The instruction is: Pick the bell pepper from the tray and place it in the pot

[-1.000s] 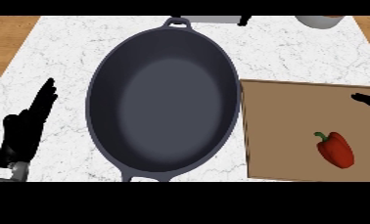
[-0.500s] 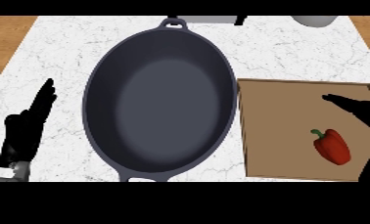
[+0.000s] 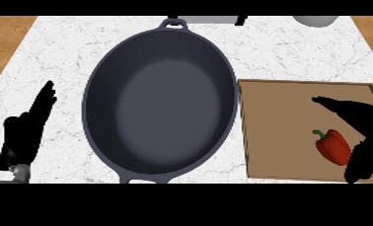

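Reaching for the pepper point(image 3: 334, 146), lower right.
My right hand point(image 3: 354, 121) is open, empty; I'd centre over it before closing. Left hand point(image 3: 25, 129) rests open.

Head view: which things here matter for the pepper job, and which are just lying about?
In the job:
red bell pepper
brown tray
dark oval pot
right hand, over the tray by the pepper

Lying about:
white vessel at the far edge
left hand, resting open

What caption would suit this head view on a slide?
Right hand open over the tray beside the pepper; pot empty, left hand resting.
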Robot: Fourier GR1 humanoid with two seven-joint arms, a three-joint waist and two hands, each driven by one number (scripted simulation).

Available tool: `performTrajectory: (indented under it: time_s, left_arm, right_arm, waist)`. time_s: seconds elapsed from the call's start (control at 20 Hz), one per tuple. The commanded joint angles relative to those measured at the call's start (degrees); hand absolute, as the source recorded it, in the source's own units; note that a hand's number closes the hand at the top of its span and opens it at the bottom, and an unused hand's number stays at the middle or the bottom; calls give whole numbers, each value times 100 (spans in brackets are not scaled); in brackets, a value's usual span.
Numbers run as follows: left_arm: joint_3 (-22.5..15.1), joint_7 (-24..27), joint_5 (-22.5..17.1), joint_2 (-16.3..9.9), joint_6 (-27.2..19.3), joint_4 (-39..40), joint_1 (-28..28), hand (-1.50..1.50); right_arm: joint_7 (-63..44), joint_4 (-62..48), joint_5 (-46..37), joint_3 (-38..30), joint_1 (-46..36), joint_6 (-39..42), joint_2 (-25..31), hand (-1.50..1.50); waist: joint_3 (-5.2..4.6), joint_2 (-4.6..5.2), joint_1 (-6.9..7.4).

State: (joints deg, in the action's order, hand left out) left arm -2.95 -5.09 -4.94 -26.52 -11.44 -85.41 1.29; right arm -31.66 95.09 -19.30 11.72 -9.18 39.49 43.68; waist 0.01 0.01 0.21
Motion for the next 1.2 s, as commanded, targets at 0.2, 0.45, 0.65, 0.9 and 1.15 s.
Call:
performTrajectory:
  time_s: [0.2,0.45,0.65,0.9,1.15]
  left_arm:
    - [322,-121,175,175,348,50,-191,0]
    - [434,-440,333,202,436,-589,173,0]
    - [459,-437,431,418,415,-1004,520,0]
    - [599,-365,646,488,586,-190,-126,0]
    - [862,-198,596,545,728,52,-283,0]
  right_arm:
    - [564,-891,-1037,59,-188,-11,-620,-150]
    - [1071,-813,-1508,-162,269,-214,-525,-150]
    - [632,-433,-1539,-228,442,-19,-894,-150]
    - [1625,-1185,-2113,-17,109,-126,-861,150]
    - [2126,-1478,-2373,-161,-70,-296,-902,150]
  waist:
    - [1,3,3]
    - [1,-7,-1]
    - [-1,-14,-9]
    - [0,1,-12]
    - [0,3,-12]
